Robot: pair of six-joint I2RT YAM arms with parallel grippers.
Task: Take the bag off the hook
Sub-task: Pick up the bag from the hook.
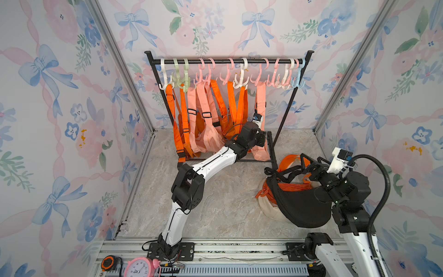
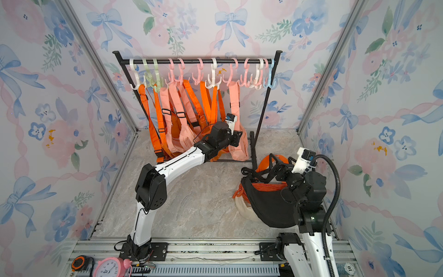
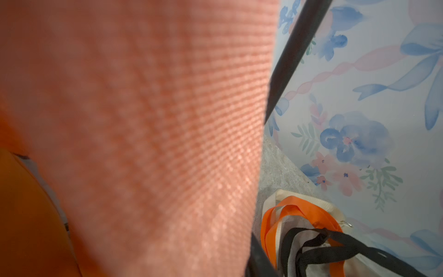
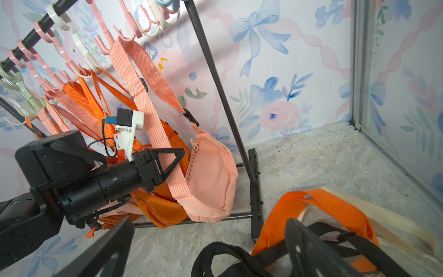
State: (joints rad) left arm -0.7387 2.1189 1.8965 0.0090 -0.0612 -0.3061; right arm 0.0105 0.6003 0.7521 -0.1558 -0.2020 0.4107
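Salmon-pink nylon waist bag (image 4: 211, 177), one item, on the rack. It hangs below and just beyond the left hand (image 4: 172, 159), its pouch low by the rack foot.

- Pink webbing strap (image 4: 148, 100): runs up from the pouch, past the left hand, to a pink plastic hook (image 4: 106, 36) high above the hand on the black metal rail (image 1: 227, 61).
- Left hand: near finger lies against the strap, and webbing fills the left wrist view. The far finger is hidden, so a full clamp cannot be told.
- Right hand (image 4: 209, 223): fingers wide, holding nothing, over a heap of black, orange and cream bags (image 1: 304, 208) on the marble-patterned tabletop (image 1: 215, 191).
- Bright orange straps (image 4: 96, 96): crowded just beside the left hand, on neighbouring hooks.

Step in hand, as judged: securing the strap before lifting it off.

Handling notes:
- Confirm a firm pinch; the webbing looks slick and the pouch will drag downward.
- Raise the strap until its loop clears the hook's upturned tip.
- Only then draw it toward the robot.
- Keep the orange straps out of the grip.
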